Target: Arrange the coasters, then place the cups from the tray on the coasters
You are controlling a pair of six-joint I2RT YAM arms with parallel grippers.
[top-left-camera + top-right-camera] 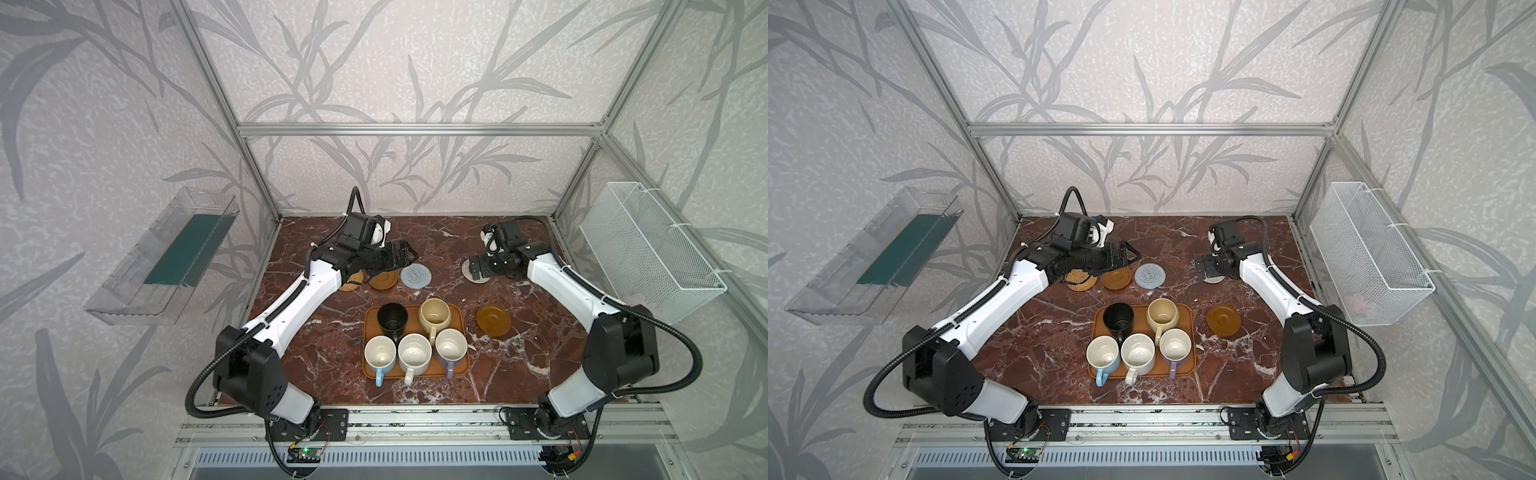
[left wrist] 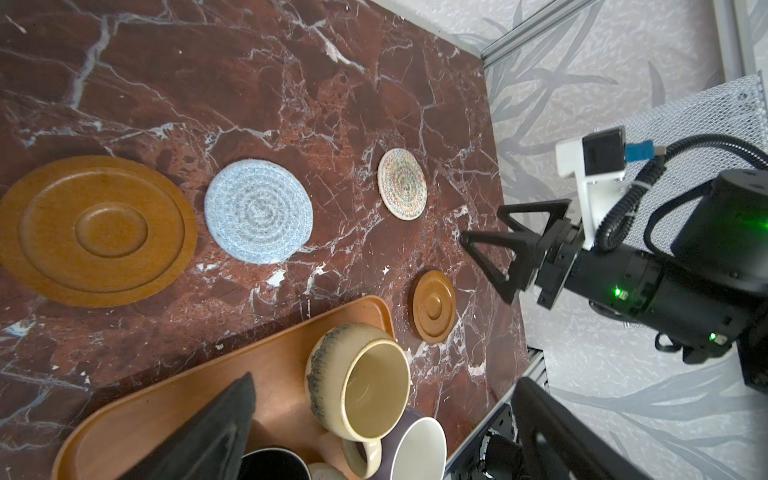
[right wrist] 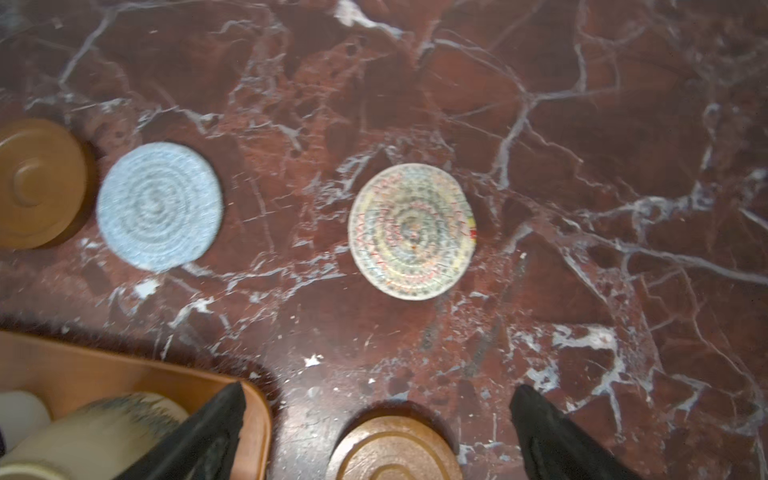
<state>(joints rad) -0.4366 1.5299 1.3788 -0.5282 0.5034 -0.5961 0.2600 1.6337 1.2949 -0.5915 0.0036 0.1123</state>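
Left gripper (image 1: 409, 254): jaws apart, empty, poised beyond the tray (image 2: 145, 415) over the coaster row. Right gripper (image 2: 482, 222): jaws wide, empty, above the cream coaster (image 3: 411, 230), beyond the tray's right corner. Tray: flat orange-brown rectangle, rounded corners, low rim; holds all five cups. Cups, glazed, handled: black (image 1: 391, 318), tapered; cream-yellow (image 1: 434, 316), squat; blue (image 1: 379, 353); speckled white (image 1: 414, 352); lavender (image 1: 451, 347). Coasters, round: four in a rough row beyond the tray: rattan (image 1: 353, 279), woven, partly under the left arm; brown (image 1: 384, 280), glossy, ringed; blue-grey (image 1: 415, 275), coiled rope; cream, coiled rope. Second brown coaster (image 1: 493, 319) lies beside the tray's right edge, out of line. Judgement: arranging far from finished; every cup placement remains.
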